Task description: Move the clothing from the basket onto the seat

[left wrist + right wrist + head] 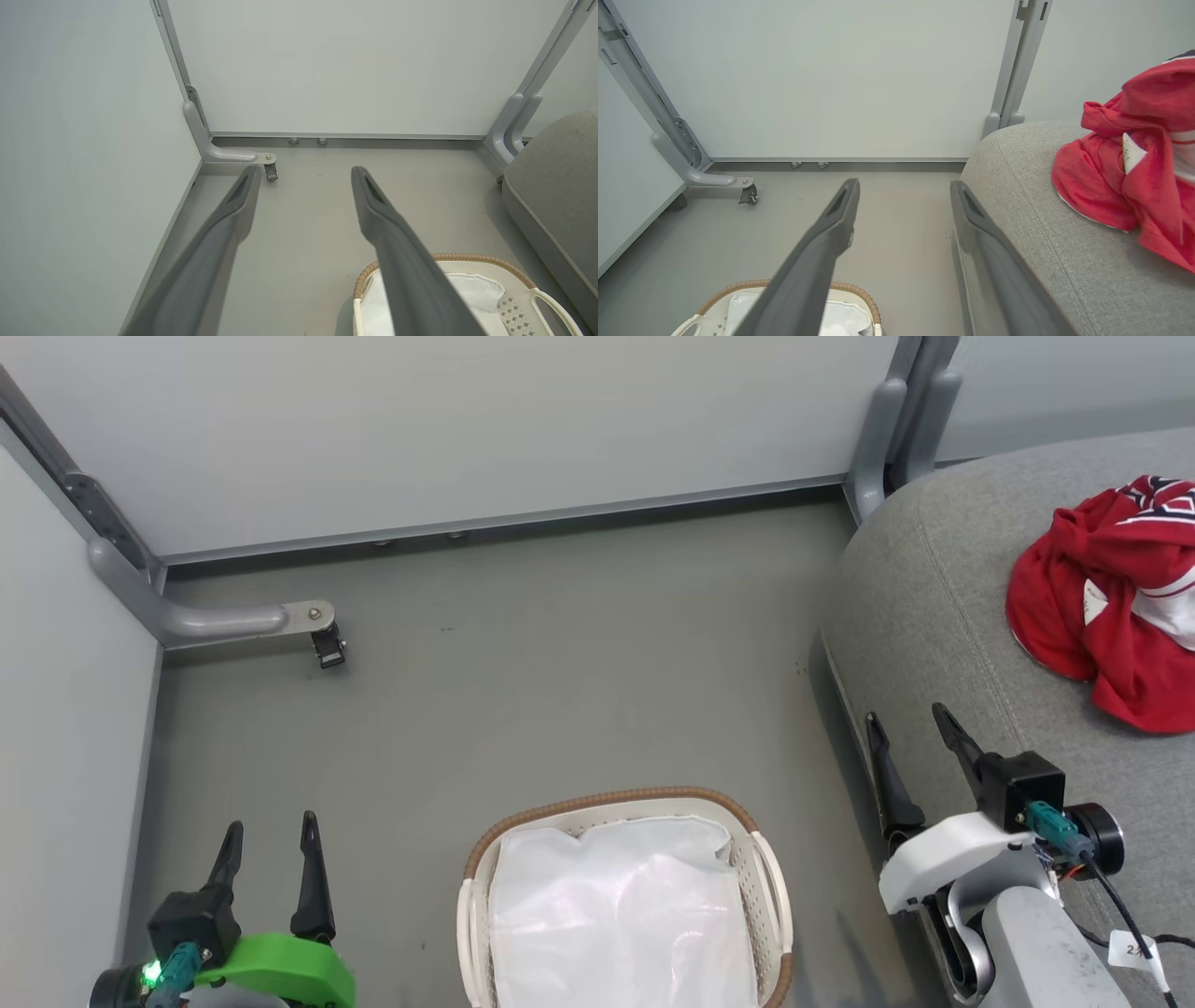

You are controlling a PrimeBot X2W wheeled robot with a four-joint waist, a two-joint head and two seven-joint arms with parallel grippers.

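Left gripper (272,821) fingers spread, holding nothing, over floor (560,663) at lower left. Basket (607,798) on floor between grippers, white liner (621,915) inside. Right gripper (905,712) parted, holding nothing, beside seat (934,597) edge. Red clothing (1111,616) heaped on seat, far right.

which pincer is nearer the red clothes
The white-mounted right pincer, beside the grey fabric seat bearing the red clothing; the green-mounted left pincer is far off.
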